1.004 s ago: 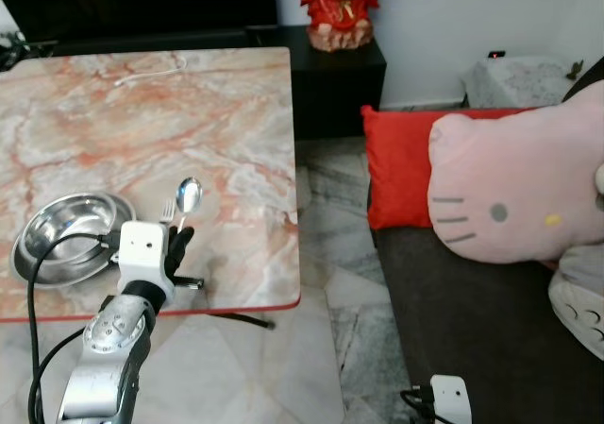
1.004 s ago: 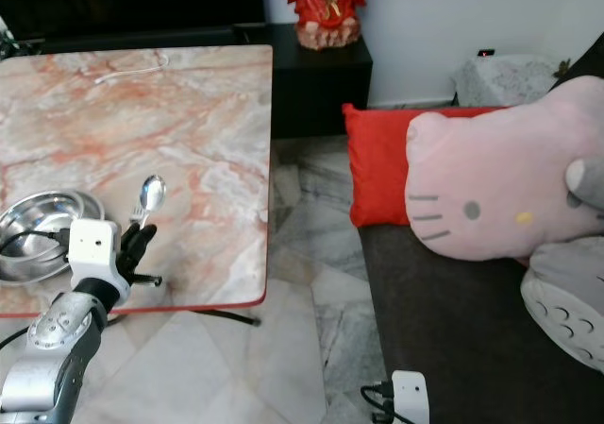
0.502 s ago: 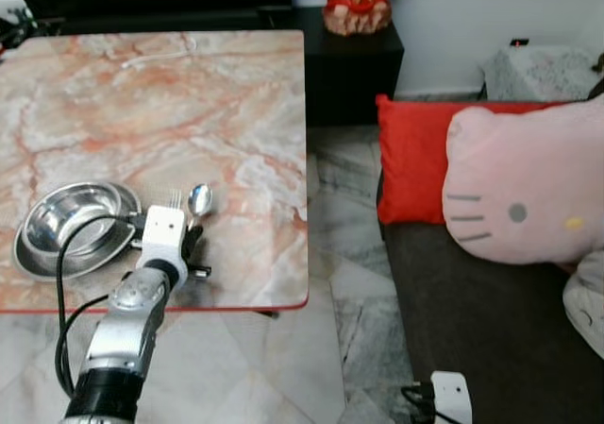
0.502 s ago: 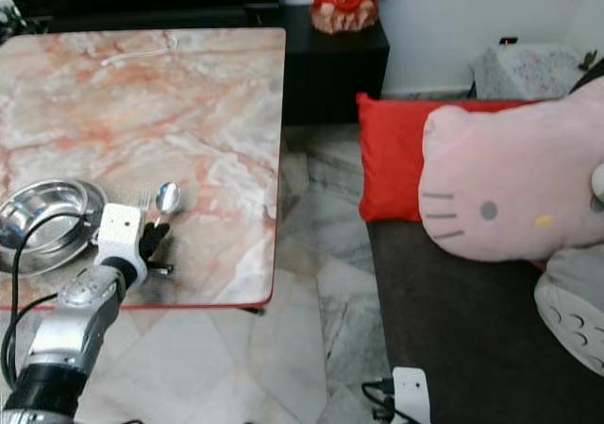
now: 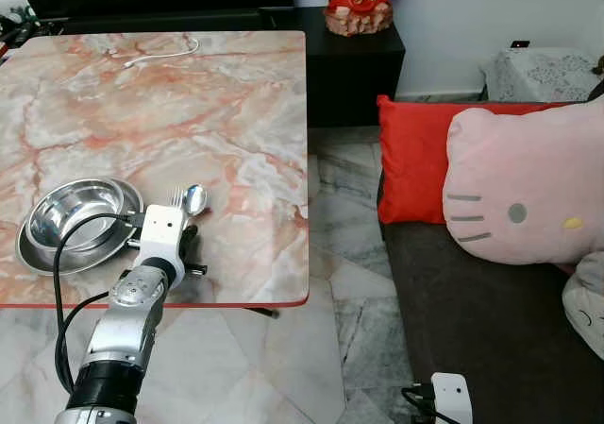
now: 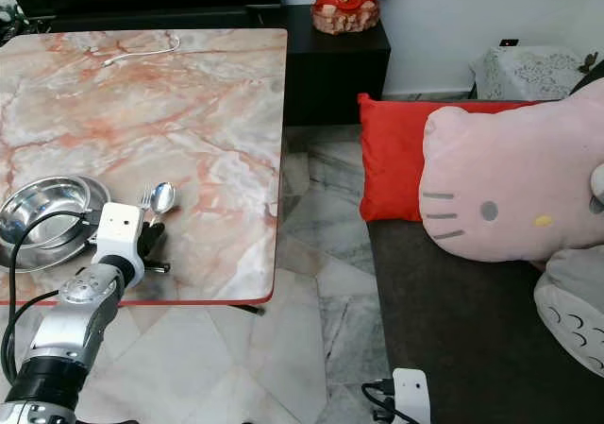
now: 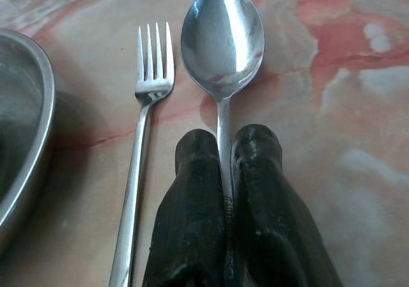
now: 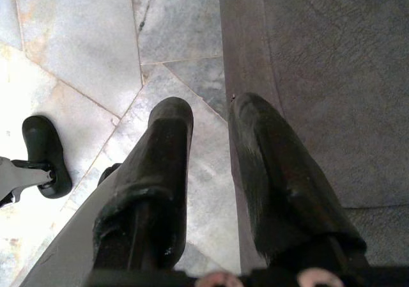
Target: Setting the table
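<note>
Now shiny steel spoon [image 7: 222, 41], handle pinched by left hand [image 7: 225, 147], beside fork [image 7: 144, 117]

Spoon [image 7: 222, 41] handle hidden between left claw [image 7: 225, 147] fingers.

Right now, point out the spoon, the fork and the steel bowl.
spoon [image 7: 222, 41], left wrist view, middle of its bowl.
fork [image 7: 153, 63], left wrist view, base of the tines.
steel bowl [image 5: 71, 218], left eye view, inner wall.
</note>
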{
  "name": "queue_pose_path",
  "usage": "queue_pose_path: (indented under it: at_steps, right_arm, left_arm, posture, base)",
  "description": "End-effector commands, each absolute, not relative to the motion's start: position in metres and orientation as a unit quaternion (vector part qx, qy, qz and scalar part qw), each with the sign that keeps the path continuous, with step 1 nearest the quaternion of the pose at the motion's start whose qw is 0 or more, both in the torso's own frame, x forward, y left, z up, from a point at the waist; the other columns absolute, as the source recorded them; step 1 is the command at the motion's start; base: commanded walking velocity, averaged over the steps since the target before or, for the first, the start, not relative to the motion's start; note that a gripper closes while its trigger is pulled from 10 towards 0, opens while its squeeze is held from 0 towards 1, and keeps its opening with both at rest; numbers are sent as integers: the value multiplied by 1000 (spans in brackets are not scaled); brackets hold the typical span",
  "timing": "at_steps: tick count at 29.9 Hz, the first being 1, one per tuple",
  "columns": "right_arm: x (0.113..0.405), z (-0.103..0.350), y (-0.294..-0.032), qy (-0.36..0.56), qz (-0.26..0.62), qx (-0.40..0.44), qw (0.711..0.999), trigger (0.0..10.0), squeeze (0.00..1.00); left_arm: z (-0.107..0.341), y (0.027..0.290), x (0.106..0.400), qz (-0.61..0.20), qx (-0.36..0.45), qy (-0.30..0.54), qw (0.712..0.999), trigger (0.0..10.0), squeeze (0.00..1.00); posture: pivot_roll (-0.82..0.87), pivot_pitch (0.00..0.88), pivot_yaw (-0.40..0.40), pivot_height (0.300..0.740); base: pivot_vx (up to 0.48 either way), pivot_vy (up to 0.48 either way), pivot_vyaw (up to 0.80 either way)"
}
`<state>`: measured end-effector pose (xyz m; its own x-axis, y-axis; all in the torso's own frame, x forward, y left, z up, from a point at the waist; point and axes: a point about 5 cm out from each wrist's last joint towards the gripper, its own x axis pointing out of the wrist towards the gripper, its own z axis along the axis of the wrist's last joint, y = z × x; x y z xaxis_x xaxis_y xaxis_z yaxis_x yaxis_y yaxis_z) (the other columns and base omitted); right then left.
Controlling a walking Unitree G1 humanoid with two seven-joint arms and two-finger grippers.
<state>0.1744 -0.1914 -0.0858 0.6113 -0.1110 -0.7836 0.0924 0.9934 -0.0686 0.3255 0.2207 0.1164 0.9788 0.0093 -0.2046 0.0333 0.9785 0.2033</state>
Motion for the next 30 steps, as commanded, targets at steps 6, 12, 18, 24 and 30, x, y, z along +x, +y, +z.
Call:
queue_pose_path:
  at_steps: [6,12,18,24,30]
  right_arm:
    - [167,-89,-191,450,-58,-11,891,10000,0]
    - [167,-90,-191,450,-58,-12,891,10000,0]
    - [166,-90,-191,451,-58,-12,891,10000,0]
    - [166,-90,-192,452,-58,-14,890,10000,0]
    - [166,-90,-192,452,-58,-14,890,10000,0]
  left_arm:
    - [112,224,326,-3,109,109,988,10000,0]
    - [112,225,326,-2,111,112,988,10000,204]
    - [111,226,327,-1,112,112,987,10000,192]
    - [111,225,328,-4,114,111,987,10000,196]
    - [112,225,328,-3,115,110,987,10000,200]
  posture:
    - [-43,137,18,740]
    - [-41,140,18,740]
    - [-42,140,18,740]
    - [-43,140,17,740]
    - [-43,140,16,740]
  base:
    - [0,0,0]
    - [0,0,0]
    - [0,0,0]
    - [0,0,0]
    - [0,0,0]
